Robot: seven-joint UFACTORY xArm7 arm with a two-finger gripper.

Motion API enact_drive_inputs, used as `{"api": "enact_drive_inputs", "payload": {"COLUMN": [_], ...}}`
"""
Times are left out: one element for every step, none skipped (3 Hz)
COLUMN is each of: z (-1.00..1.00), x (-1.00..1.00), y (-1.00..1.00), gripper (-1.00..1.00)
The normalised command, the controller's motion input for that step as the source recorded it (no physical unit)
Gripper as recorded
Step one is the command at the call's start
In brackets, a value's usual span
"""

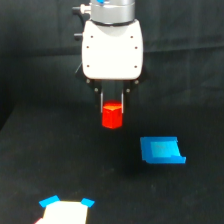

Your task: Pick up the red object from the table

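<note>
The red object (pixel 112 115) is a small red-orange block held between the dark fingers of my gripper (pixel 113 108), which is shut on it. The block hangs under the white gripper body (pixel 112 50), and appears raised above the black table (pixel 60 160) with dark surface visible below it. The fingers cover the block's upper sides.
A flat bright blue tray-like piece (pixel 161 150) lies on the table to the exterior view's right and nearer than the gripper. At the bottom edge, left of centre, a pale sheet with blue tape at its corners (pixel 66 211) sits partly cut off.
</note>
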Motion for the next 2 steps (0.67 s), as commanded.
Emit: {"api": "enact_drive_inputs", "payload": {"z": [0.40,0.30], "x": [0.95,0.81], "y": [-0.32,-0.48], "gripper": [-1.00,-1.00]}}
